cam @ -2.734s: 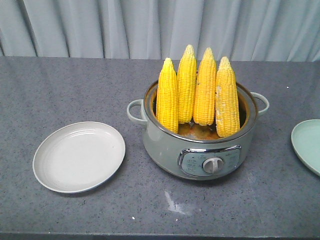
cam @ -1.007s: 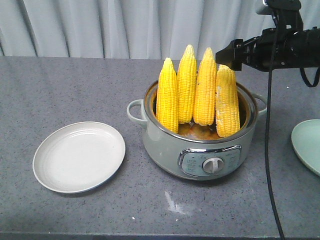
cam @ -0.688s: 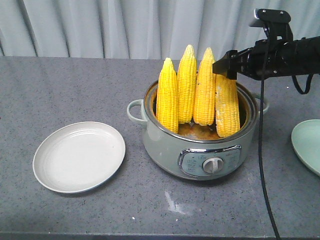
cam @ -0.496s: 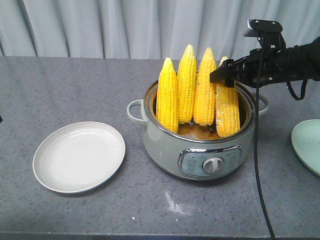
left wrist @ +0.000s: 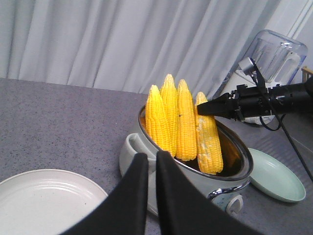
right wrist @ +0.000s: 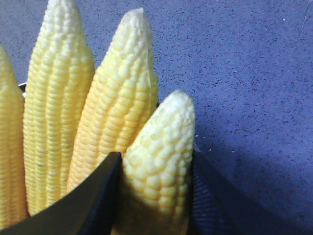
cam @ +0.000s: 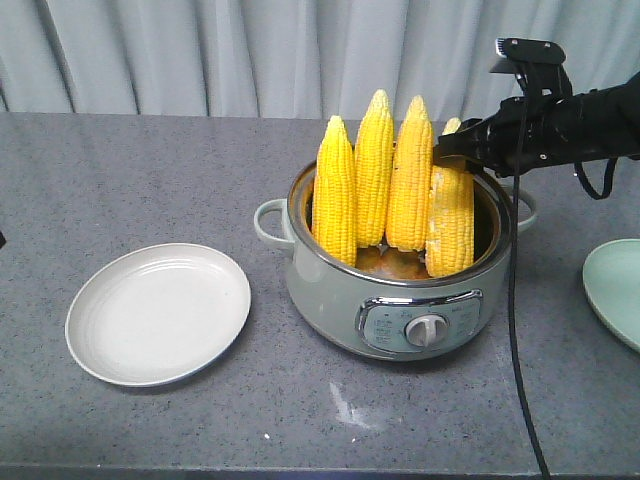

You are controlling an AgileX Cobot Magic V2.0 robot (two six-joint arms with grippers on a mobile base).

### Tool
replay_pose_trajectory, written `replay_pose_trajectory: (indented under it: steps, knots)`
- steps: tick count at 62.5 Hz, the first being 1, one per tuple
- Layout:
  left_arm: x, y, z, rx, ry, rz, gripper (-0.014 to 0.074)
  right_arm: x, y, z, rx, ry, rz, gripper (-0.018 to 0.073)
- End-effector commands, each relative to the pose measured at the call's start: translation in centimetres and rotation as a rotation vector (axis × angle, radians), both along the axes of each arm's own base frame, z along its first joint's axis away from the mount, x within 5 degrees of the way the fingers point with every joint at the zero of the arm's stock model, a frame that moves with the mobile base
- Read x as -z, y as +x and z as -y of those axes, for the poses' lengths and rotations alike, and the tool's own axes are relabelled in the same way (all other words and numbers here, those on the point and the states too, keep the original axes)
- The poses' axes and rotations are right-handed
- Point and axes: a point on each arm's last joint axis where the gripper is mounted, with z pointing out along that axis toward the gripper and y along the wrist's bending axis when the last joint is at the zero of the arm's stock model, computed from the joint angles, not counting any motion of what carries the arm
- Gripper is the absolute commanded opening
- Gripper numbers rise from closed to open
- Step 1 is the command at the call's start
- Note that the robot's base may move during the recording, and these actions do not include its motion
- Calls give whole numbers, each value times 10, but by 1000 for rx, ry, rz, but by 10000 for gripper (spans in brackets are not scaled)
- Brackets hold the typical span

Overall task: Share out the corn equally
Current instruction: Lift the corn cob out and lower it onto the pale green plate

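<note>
A grey speckled counter (cam: 150, 180) runs in front of a pale pleated curtain (cam: 200, 55). At its middle stands a grey-green electric pot (cam: 330, 290) with side handles. The pot's front panel (cam: 420, 322) carries a round dial and small print that is too fine to read.

A cream plate (cam: 158, 313) lies bare beside the pot on the front view's left. A pale green plate (cam: 615, 285) lies at the right edge, partly cut off. The left wrist view shows a clear-jarred blender (left wrist: 271, 54) beyond the pot.

The corn (cam: 375, 180), four yellow cobs, stands tips up in a row inside the pot. The rightmost cob (cam: 450, 225) leans a little.

The right gripper (cam: 447, 148) reaches in level from the right and is clamped on that cob just below its tip. Its black fingers (right wrist: 93, 196) press either side of the kernels. The left gripper (left wrist: 152, 196) hangs low over the counter near the cream plate, its fingers almost together with only a thin slit between them, holding nothing.
</note>
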Motion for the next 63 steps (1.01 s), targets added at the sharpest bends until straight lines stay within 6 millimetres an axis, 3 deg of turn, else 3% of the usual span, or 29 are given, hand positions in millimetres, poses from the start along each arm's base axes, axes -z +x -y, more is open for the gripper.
replay_pose_trajectory:
  steps: [1, 14, 24, 33, 45, 56, 63]
  knots:
    - [-13, 1, -1, -13, -50, 36, 41, -36, -7, 2, 30, 31, 120, -10]
    - [-13, 1, -1, -13, -50, 36, 41, -75, -22, 8, 101, 36, 275, -10]
    - [-13, 1, -1, -13, -50, 36, 41, -117, -49, 14, 141, 42, 416, -10]
    - [-13, 1, -1, -12, -50, 36, 41, -158, -90, 17, 140, 38, 545, -10]
    - [-13, 1, -1, -12, -50, 36, 41, -203, -165, 17, 72, 37, 656, -10]
    - [-13, 1, -1, -13, -49, 36, 41, -218, -220, 28, 85, -9, 649, -6]
    - [-13, 1, -1, -13, -49, 36, 41, -213, -235, 46, 209, -118, 572, -6]
